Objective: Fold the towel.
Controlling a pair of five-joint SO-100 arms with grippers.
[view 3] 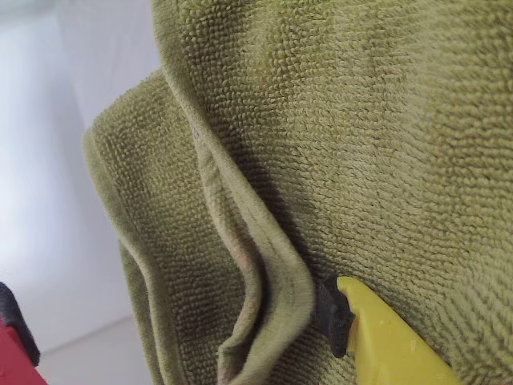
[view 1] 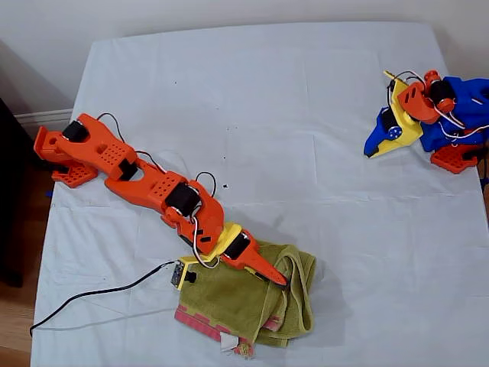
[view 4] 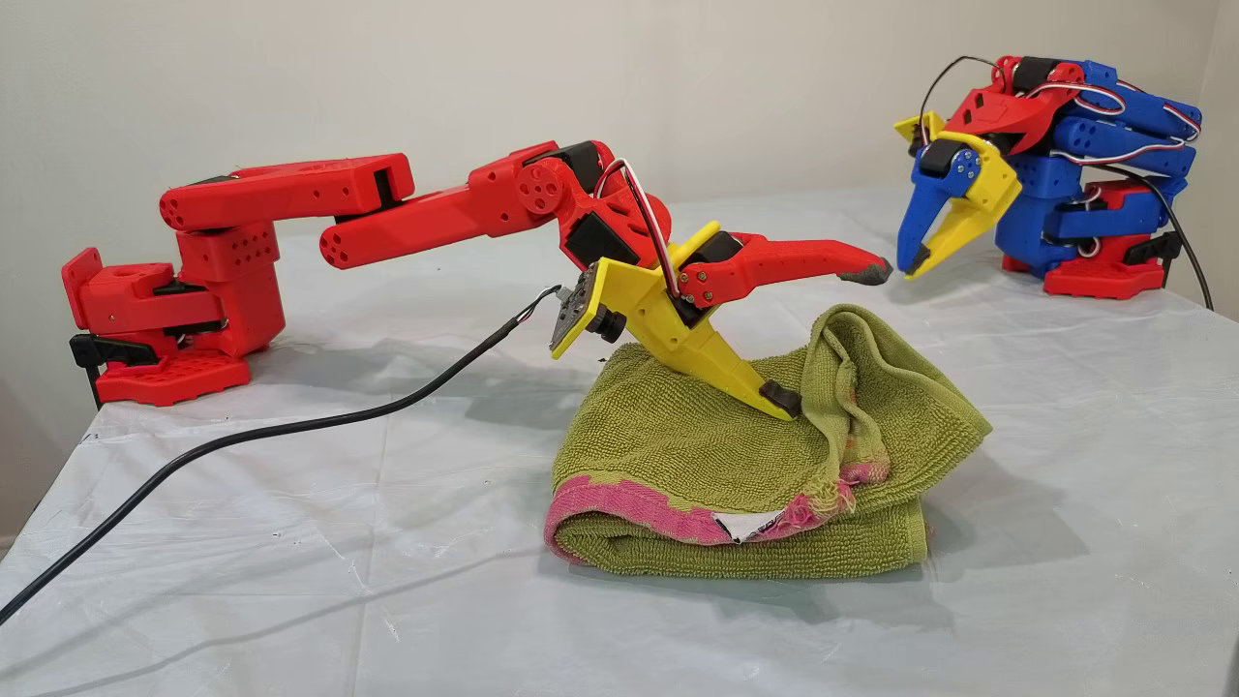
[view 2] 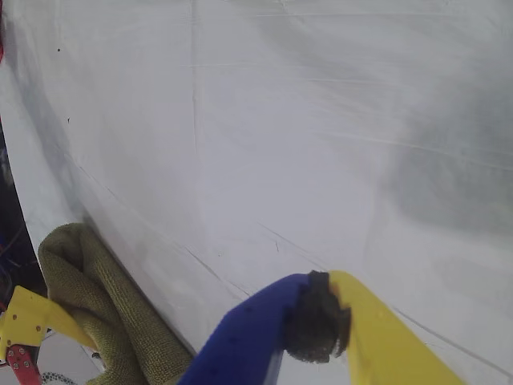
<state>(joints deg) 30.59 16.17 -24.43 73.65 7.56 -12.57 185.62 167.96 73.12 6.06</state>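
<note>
My second gripper [view 4: 823, 339] stands agape, yellow jaw pinning the towel [view 4: 678, 455] (folded, near the table [view 1: 306, 115] front edge) so the loose flap stays put; my first gripper [view 4: 920, 257], closed and empty, waits well apart.

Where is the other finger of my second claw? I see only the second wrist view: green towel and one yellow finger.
Observer: The second claw is open. Its red finger is raised in the air above the towel, touching nothing.
Operator: How does the towel lie as a whole?
Observer: It is a rough stack of layers on the sheet, with a pink hem at the front in the other view. One flap stands up beside the yellow finger.
Operator: And the first claw?
Observer: The first claw is shut and holds nothing. Its arm is folded at the exterior view's right, far from the towel.
</note>
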